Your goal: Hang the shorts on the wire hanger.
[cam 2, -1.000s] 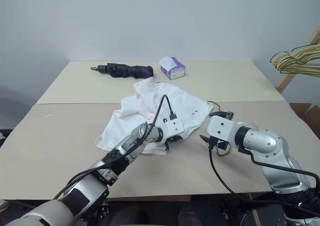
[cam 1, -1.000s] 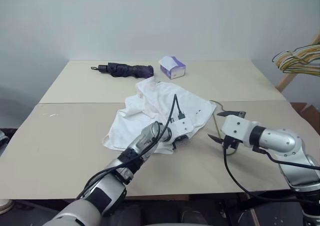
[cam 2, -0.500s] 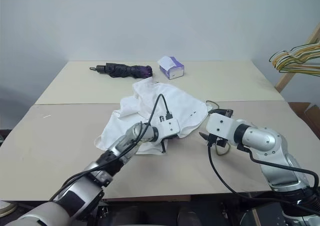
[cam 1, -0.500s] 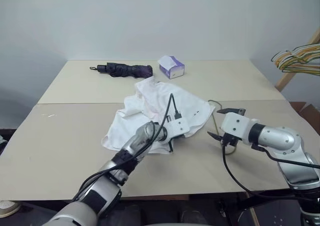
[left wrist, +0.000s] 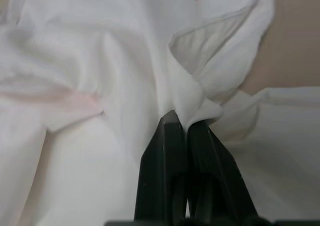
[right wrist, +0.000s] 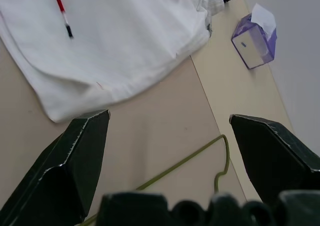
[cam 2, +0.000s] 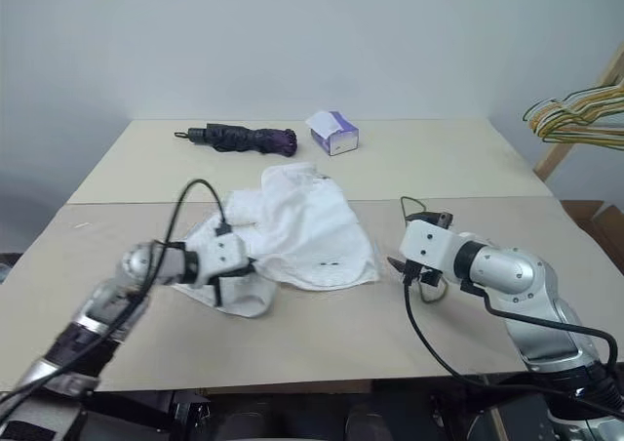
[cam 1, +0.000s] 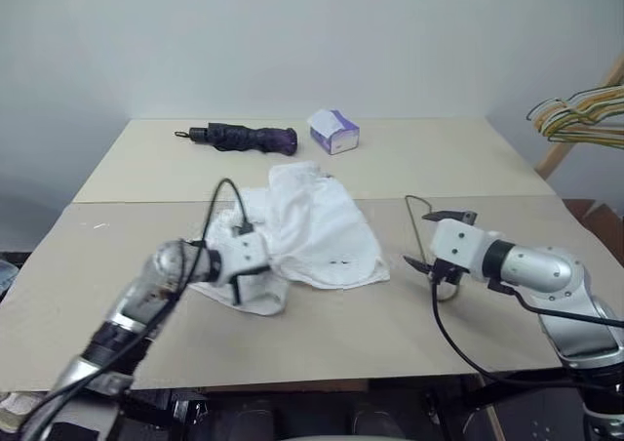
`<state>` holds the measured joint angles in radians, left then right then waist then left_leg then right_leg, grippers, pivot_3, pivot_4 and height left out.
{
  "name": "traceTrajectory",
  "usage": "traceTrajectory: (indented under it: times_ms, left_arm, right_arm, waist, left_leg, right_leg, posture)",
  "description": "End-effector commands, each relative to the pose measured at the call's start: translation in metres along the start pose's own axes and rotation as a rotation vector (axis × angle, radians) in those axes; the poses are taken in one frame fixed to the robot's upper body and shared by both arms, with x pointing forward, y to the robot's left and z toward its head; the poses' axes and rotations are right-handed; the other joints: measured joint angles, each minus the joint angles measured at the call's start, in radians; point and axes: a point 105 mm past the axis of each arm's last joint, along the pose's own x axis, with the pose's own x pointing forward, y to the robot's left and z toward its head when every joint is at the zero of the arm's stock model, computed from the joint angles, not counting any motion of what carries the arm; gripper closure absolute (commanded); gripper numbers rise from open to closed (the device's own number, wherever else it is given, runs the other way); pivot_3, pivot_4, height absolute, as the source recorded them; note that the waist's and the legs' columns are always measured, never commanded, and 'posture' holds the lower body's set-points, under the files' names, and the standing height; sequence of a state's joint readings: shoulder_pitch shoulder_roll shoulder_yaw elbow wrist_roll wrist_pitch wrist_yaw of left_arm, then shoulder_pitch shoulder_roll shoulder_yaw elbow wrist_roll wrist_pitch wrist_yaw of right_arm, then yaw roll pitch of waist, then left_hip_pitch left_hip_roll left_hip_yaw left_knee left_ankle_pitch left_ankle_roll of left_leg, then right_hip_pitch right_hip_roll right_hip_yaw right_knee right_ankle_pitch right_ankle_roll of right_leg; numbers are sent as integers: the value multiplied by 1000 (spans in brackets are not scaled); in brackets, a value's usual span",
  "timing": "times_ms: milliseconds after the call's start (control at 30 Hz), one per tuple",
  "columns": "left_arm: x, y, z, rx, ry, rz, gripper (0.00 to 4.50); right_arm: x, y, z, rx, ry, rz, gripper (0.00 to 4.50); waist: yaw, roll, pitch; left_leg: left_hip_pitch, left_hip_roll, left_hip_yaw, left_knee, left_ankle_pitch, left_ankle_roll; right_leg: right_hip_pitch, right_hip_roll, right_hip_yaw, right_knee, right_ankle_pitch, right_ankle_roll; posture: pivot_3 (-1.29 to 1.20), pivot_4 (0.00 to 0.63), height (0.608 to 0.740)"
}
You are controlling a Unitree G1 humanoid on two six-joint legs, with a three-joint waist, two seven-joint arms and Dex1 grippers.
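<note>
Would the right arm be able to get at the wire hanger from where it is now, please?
Probably yes. The right tool is open and hovers right over the wire hanger, which lies bare on the table beside the shorts; no cloth covers the part under the jaws.

Bare lab: plain table point(cam 1: 409, 343), blank wall point(cam 1: 292, 31)
</note>
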<state>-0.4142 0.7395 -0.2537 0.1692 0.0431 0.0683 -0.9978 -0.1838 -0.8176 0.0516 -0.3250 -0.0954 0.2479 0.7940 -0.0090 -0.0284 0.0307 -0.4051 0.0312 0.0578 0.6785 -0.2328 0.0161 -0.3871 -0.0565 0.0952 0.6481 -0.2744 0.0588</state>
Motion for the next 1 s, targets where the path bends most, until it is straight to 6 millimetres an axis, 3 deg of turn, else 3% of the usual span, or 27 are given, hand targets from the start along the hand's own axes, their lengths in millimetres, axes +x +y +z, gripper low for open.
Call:
traceTrajectory:
  times_ms: [33, 67, 167, 267, 433, 533, 767, 900, 1000]
  left_arm:
    - [-23, 25, -12, 32, 16, 35, 4461]
    - [-26, 29, -16, 19, 17, 38, 4461]
    - [-35, 49, -34, 61, 94, 99, 3800]
    - [-40, 66, -50, 124, 195, 162, 2816]
    - [-41, 65, -36, 97, 107, 108, 1136]
    - [-58, 52, -25, 37, 49, -14, 78]
    - [-99, 37, -31, -2, 87, -123, 33]
    - [-105, 17, -1, -46, -84, -235, 33]
    - [-84, 6, 32, -77, -249, -250, 33]
  right_arm:
    - [-3, -7, 9, -27, -24, -34, 0]
    - [-3, -8, 9, -28, -24, -35, 0]
    - [-4, -9, 8, -28, -21, -38, 0]
    - [-3, -7, 9, -28, -24, -32, 0]
    - [-3, -4, 11, -26, -28, -19, 0]
    - [-4, -4, 10, -26, -23, -19, 0]
    - [-5, -1, 9, -26, -21, -6, 0]
    - [-5, -3, 9, -15, -21, -24, 0]
    - [-5, 1, 9, -10, -20, -25, 0]
  waist:
    - [-1, 0, 0]
    - [-1, 0, 0]
    - [1, 0, 0]
    - [0, 0, 0]
    - [-3, 0, 0]
    - [-9, 0, 0]
    - [-28, 0, 0]
    - [-26, 0, 0]
    - [-24, 0, 0]
  left_leg:
    - [0, 0, 0, 0, 0, 0]
    - [-1, 0, 0, 0, 0, 0]
    - [-1, 0, 0, 0, 0, 0]
    - [-1, 0, 0, 0, 0, 0]
    - [-2, 0, 1, 0, 0, 0]
    - [-3, 1, 1, 0, 0, 0]
    - [-1, 2, 1, 0, 0, 0]
    - [-2, 2, 1, 0, 0, 0]
    - [-2, 2, 1, 0, 0, 0]
  right_leg:
    - [0, 0, 0, 0, 0, 0]
    - [-1, 0, 0, 0, 0, 0]
    - [0, 0, -1, 0, 0, 0]
    - [0, 0, -1, 0, 0, 0]
    - [-1, 0, -1, 0, 0, 0]
    - [-2, 0, -1, 1, 0, 0]
    - [-2, 1, -1, 2, 0, -1]
    - [-1, -1, -2, 2, -1, -1]
    - [-1, -1, -2, 2, -1, -1]
  posture:
    - [4, 0, 740]
    - [4, 0, 740]
    - [5, 0, 740]
    - [3, 0, 740]
    - [-4, 0, 740]
    - [-9, 0, 740]
    - [-19, 0, 740]
    - [-28, 0, 740]
    - [-31, 0, 740]
